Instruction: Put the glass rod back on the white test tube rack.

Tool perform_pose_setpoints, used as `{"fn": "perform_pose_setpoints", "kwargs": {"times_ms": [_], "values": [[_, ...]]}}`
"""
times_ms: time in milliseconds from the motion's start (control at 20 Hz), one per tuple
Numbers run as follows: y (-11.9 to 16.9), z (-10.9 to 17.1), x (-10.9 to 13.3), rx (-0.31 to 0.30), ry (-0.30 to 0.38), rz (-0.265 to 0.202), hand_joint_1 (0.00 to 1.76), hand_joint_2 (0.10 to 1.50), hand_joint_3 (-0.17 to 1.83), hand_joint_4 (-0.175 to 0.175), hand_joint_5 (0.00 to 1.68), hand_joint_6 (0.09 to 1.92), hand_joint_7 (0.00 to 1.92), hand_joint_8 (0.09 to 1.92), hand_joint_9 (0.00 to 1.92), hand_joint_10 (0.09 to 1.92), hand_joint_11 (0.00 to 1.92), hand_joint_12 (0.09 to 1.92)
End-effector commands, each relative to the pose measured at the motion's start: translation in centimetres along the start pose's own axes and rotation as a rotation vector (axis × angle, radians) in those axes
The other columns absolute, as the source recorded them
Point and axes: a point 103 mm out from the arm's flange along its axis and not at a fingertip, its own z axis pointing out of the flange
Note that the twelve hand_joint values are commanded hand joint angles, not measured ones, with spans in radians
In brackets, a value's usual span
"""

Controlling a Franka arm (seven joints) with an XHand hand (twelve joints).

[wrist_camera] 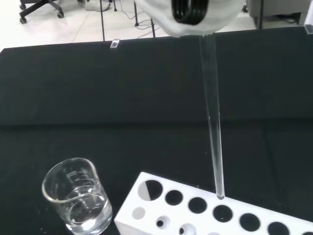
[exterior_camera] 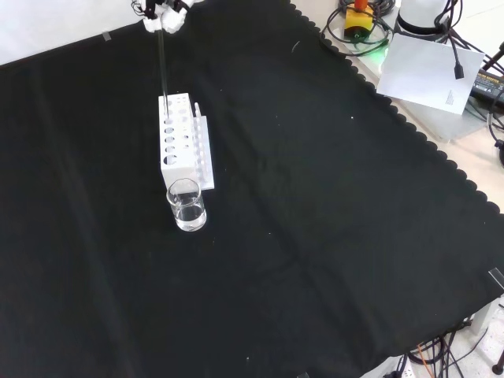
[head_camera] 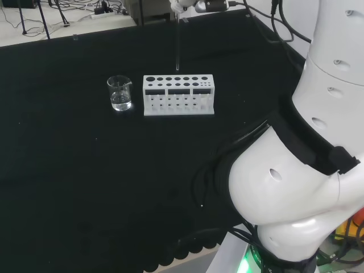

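Above the rack (exterior_camera: 178,142), hand (exterior_camera: 164,17) pinches glass rod (exterior_camera: 162,71).

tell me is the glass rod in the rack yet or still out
Out: the thin clear glass rod hangs upright, its tip just above a hole in the white test tube rack, not yet inside.

hand (exterior_camera: 161,17): cut off by the front view's top edge, grip unclear
glass rod (wrist_camera: 213,132): top end hidden behind the hand
white test tube rack (wrist_camera: 205,215): cut off in wrist view

Bright even light, blurred wrist top
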Motion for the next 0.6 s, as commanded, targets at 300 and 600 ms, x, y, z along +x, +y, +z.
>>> {"fn": "perform_pose_setpoints", "kwargs": {"times_ms": [300, 600], "values": [[0.8, 1.1, 0.1, 0.019, 0.024, -0.023, 1.31, 0.98, 0.11, -0.175, 1.26, 0.2, 1.18, 1.01, 1.65, 0.75, 1.3, 0.94], [1.1, 1.7, -0.2, 0.036, 0.009, -0.004, 1.31, 0.98, 0.11, -0.175, 1.26, 0.2, 1.18, 1.01, 1.65, 0.75, 1.3, 0.94]]}}
